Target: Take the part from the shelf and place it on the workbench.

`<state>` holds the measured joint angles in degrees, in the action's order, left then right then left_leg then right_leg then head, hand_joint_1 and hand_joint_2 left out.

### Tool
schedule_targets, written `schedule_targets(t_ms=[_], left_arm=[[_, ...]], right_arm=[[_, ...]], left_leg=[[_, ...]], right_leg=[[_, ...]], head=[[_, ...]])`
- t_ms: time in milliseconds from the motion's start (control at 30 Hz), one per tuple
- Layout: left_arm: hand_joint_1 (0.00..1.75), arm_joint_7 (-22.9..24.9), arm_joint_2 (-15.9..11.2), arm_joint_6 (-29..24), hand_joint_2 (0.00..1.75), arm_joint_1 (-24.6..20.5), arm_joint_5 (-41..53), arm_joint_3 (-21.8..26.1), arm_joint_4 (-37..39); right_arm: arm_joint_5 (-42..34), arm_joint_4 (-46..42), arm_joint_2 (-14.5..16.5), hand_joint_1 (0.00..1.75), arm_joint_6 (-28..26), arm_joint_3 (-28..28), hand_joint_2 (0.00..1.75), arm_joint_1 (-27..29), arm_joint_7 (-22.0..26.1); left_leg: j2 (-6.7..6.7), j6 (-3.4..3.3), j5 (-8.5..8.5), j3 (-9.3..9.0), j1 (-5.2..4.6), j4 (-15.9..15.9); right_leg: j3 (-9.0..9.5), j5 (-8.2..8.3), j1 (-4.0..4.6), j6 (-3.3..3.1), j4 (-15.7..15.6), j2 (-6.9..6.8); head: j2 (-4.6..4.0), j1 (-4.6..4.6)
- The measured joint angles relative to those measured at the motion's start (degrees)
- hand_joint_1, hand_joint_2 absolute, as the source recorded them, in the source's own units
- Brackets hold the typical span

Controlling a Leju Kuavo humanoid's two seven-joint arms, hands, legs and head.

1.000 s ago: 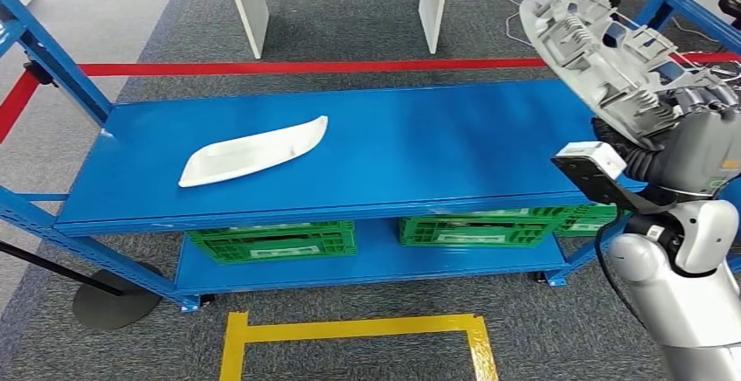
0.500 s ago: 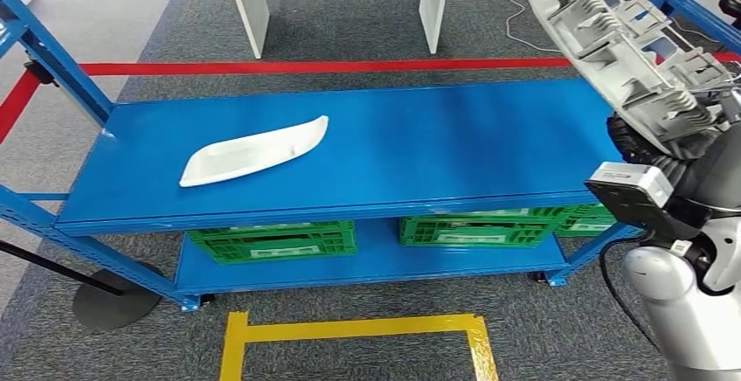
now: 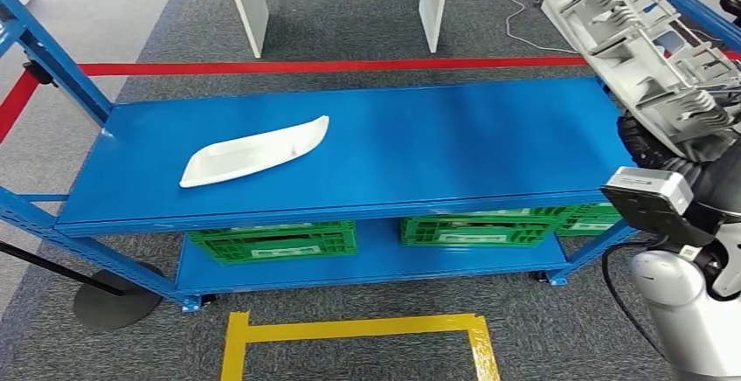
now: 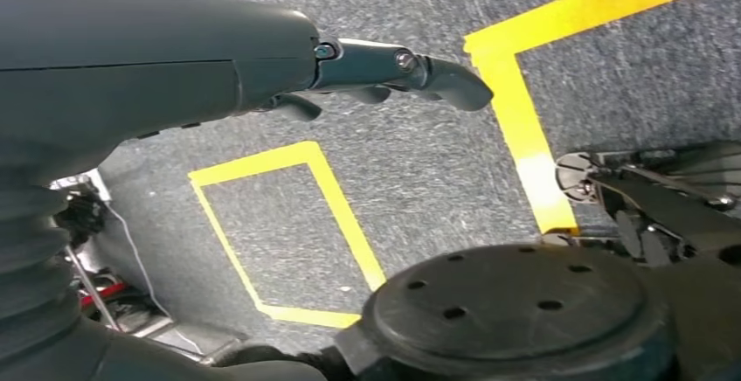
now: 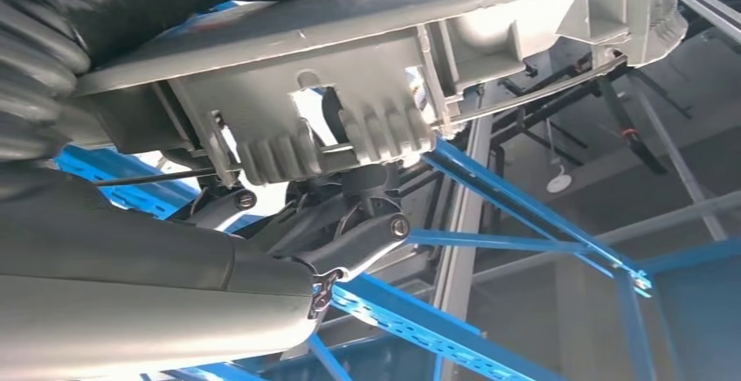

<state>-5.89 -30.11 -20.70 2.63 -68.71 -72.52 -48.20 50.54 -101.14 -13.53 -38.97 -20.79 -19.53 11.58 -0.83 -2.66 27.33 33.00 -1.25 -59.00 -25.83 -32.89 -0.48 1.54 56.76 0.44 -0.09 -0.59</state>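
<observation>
Your widest thing is the blue shelf (image 3: pixel 419 149), its top board running across the head view, with green crates (image 3: pixel 271 241) on the lower board. Above its right end you carry the part (image 3: pixel 642 45): a long grey plastic moulding, tilted, its ribbed, boxed underside facing you. In the right wrist view the part (image 5: pixel 367 58) shows pale ribs and cut-out windows, and your right hand (image 5: pixel 349 232) is clamped on it from beneath. A white curved panel (image 3: pixel 253 151) lies on the shelf's left half, well apart from the part. Your left hand (image 4: pixel 384 75) hangs over grey carpet and yellow floor tape (image 4: pixel 524 136), fingers loosely extended, holding nothing.
</observation>
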Motion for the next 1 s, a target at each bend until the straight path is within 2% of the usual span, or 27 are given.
schedule_targets(t_ms=[67,100,167,200,233,267,300,367,400,433,467,533,567,633,700,733,767,800,833,900,933,967,1000], left_arm=[[0.0,-0.09,-0.11,-0.15,1.75,-0.1,-0.43,-0.29,-0.01],[0.0,-0.15,-0.12,-0.19,1.75,-0.17,-0.57,-0.43,-0.02],[0.0,-0.25,-0.07,-0.19,1.75,-0.25,-0.71,-0.75,-0.02],[0.0,-0.3,-0.02,-0.15,1.75,-0.28,-0.76,-0.89,-0.02],[0.0,-0.34,0.05,-0.09,1.75,-0.31,-0.81,-1.02,-0.02],[0.0,-0.39,0.1,-0.02,1.75,-0.38,-0.9,-1.13,-0.02],[0.0,-0.45,0.15,0.03,1.75,-0.47,-1.03,-1.24,-0.02],[0.0,-0.62,0.06,0.12,1.75,-0.63,-1.27,-1.46,0.01],[0.0,-0.69,-0.06,0.16,1.75,-0.67,-1.35,-1.61,0.03],[0.0,-0.77,-0.22,0.2,1.75,-0.7,-1.39,-1.75,0.05],[0.0,-0.81,-0.38,0.25,1.75,-0.76,-1.41,-1.9,0.08],[0.0,-0.86,-0.57,0.32,1.75,-0.82,-1.41,-2.11,0.09],[0.0,-0.88,-0.63,0.32,1.75,-0.85,-1.41,-2.18,0.09],[0.0,-0.91,-0.68,0.34,1.75,-0.91,-1.42,-2.26,0.09],[0.0,-0.91,-0.63,0.37,1.75,-0.97,-1.42,-2.29,0.09],[0.0,-0.92,-0.59,0.37,1.75,-0.99,-1.43,-2.31,0.09],[0.0,-0.94,-0.56,0.38,1.75,-1.01,-1.44,-2.32,0.09],[0.0,-0.97,-0.55,0.37,1.75,-1.03,-1.48,-2.33,0.09],[0.0,-1.01,-0.56,0.36,1.75,-1.06,-1.55,-2.34,0.09],[0.0,-1.09,-0.81,0.31,1.75,-1.19,-1.69,-2.36,0.11],[0.0,-1.13,-0.96,0.28,1.75,-1.24,-1.73,-2.38,0.13],[0.0,-1.15,-1.16,0.27,1.75,-1.27,-1.75,-2.4,0.15],[0.0,-1.17,-1.26,0.27,1.75,-1.28,-1.76,-2.41,0.15]], right_arm=[[-0.46,-0.24,-0.01,1.75,0.0,0.0,1.75,-0.06,-0.59],[-0.65,-0.31,-0.02,1.75,0.0,-0.01,1.75,-0.12,-0.87],[-1.11,-0.33,-0.05,1.75,0.0,-0.08,1.75,-0.19,-0.9],[-1.37,-0.34,-0.07,1.75,0.0,-0.12,1.75,-0.15,-0.73],[-1.65,-0.34,-0.08,1.75,0.0,-0.15,1.75,-0.08,-0.51],[-1.93,-0.34,-0.1,1.75,0.0,-0.16,1.75,-0.05,-0.28],[-2.23,-0.34,-0.1,1.75,0.0,-0.16,1.75,-0.04,-0.04],[-2.67,-0.33,-0.12,1.75,-0.01,-0.2,1.75,-0.08,0.48],[-2.8,-0.37,-0.18,1.75,-0.03,-0.22,1.75,-0.11,0.67],[-2.87,-0.39,-0.24,1.75,-0.07,-0.24,1.75,-0.14,0.8],[-2.92,-0.43,-0.29,1.75,-0.11,-0.26,1.75,-0.16,0.88],[-3.1,-0.44,-0.36,1.75,-0.15,-0.26,1.75,-0.08,0.84],[-3.21,-0.45,-0.36,1.75,-0.15,-0.26,1.75,-0.04,0.8],[-3.5,-0.46,-0.39,1.75,-0.15,-0.26,1.75,-0.04,0.73],[-3.7,-0.47,-0.44,1.75,-0.15,-0.26,1.75,-0.02,0.72],[-3.84,-0.47,-0.49,1.75,-0.15,-0.26,1.75,0.0,0.74],[-4.02,-0.47,-0.53,1.75,-0.15,-0.26,1.75,0.02,0.78],[-4.24,-0.49,-0.56,1.75,-0.15,-0.26,1.75,0.02,0.85],[-4.48,-0.52,-0.59,1.75,-0.16,-0.26,1.75,0.02,0.93],[-4.81,-0.68,-0.65,1.75,-0.18,-0.25,1.75,-0.03,1.08],[-4.9,-0.76,-0.71,1.75,-0.22,-0.24,1.75,-0.06,1.14],[-4.94,-0.84,-0.77,1.75,-0.26,-0.24,1.75,-0.08,1.19],[-4.96,-0.88,-0.84,1.75,-0.3,-0.24,1.75,-0.08,1.22]], left_leg=[[0.17,-0.59,-0.58,-0.35,0.32,1.02],[0.26,-0.85,-0.83,-0.48,0.53,1.51],[0.35,-1.06,-1.03,-0.44,0.68,1.74],[0.37,-1.05,-1.03,-0.39,0.72,1.72],[0.39,-1.01,-1.0,-0.37,0.8,1.66],[0.39,-0.9,-0.93,-0.37,0.95,1.51],[0.38,-0.66,-0.78,-0.37,1.18,1.23],[0.26,0.21,-0.31,-0.08,1.47,0.34],[0.14,0.72,-0.22,0.28,1.42,-0.15],[0.01,1.2,-0.28,0.73,1.3,-0.58],[-0.11,1.63,-0.5,1.21,1.17,-0.86],[-0.12,2.28,-0.55,1.99,1.15,-1.24],[-0.02,2.61,0.2,2.44,1.18,-1.92],[0.23,3.23,3.71,4.17,1.32,-6.47],[0.36,3.49,7.6,6.54,1.4,-13.81],[0.39,3.38,8.4,7.04,1.39,-16.17],[0.4,3.1,8.12,6.61,1.33,-16.51],[0.39,2.65,6.85,5.14,1.21,-14.58],[0.37,1.98,5.06,2.86,0.98,-10.88],[0.36,0.38,3.1,-1.3,0.51,-3.44],[0.35,-0.15,2.72,-2.35,0.24,-1.25],[0.35,-0.48,2.65,-2.62,0.0,-0.33],[0.35,-0.54,2.06,-2.55,-0.22,0.2]], right_leg=[[-0.76,-1.09,0.04,0.28,1.22,0.0],[-1.98,-2.41,0.04,0.4,3.49,-0.03],[-6.1,-5.61,-0.18,0.78,11.12,-0.07],[-8.14,-6.47,-0.33,1.0,14.73,-0.09],[-9.53,-6.26,-0.48,1.23,16.73,-0.1],[-9.9,-4.75,-0.66,1.49,16.47,-0.12],[-9.25,-2.26,-0.88,1.78,14.03,-0.17],[-6.64,1.91,-1.18,2.5,7.5,-0.27],[-5.75,2.8,-1.24,2.58,5.41,-0.23],[-5.43,2.76,-1.22,2.5,4.55,-0.16],[-5.55,2.58,-1.15,2.15,4.47,-0.05],[-6.24,2.42,-1.38,1.3,4.34,-0.04],[-6.6,2.58,-1.46,0.76,4.35,-0.08],[-7.24,3.1,-1.45,-0.3,4.29,-0.23],[-7.9,3.6,-1.11,-1.02,4.31,-0.34],[-8.21,3.84,-0.86,-1.25,4.32,-0.38],[-8.49,4.08,-0.58,-1.44,4.33,-0.4],[-8.71,4.32,-0.28,-1.59,4.32,-0.4],[-8.88,4.55,0.01,-1.71,4.31,-0.39],[-9.2,5.11,0.21,-1.69,4.17,-0.42],[-9.37,5.48,0.13,-1.46,4.01,-0.46],[-9.54,5.91,-0.05,-1.14,3.79,-0.51],[-9.66,6.37,-0.14,-0.76,3.55,-0.52]], head=[[0.0,0.09],[0.0,0.18],[0.0,0.29],[0.0,0.28],[0.0,0.28],[0.0,0.27],[0.0,0.28],[0.0,0.43],[0.0,0.59],[0.0,0.62],[0.0,0.64],[0.0,0.42],[0.0,0.34],[0.0,0.06],[0.0,-0.13],[0.0,-0.14],[0.0,-0.14],[0.0,-0.14],[0.0,-0.14],[0.0,-0.01],[0.0,0.05],[0.0,0.09],[0.0,0.06]])
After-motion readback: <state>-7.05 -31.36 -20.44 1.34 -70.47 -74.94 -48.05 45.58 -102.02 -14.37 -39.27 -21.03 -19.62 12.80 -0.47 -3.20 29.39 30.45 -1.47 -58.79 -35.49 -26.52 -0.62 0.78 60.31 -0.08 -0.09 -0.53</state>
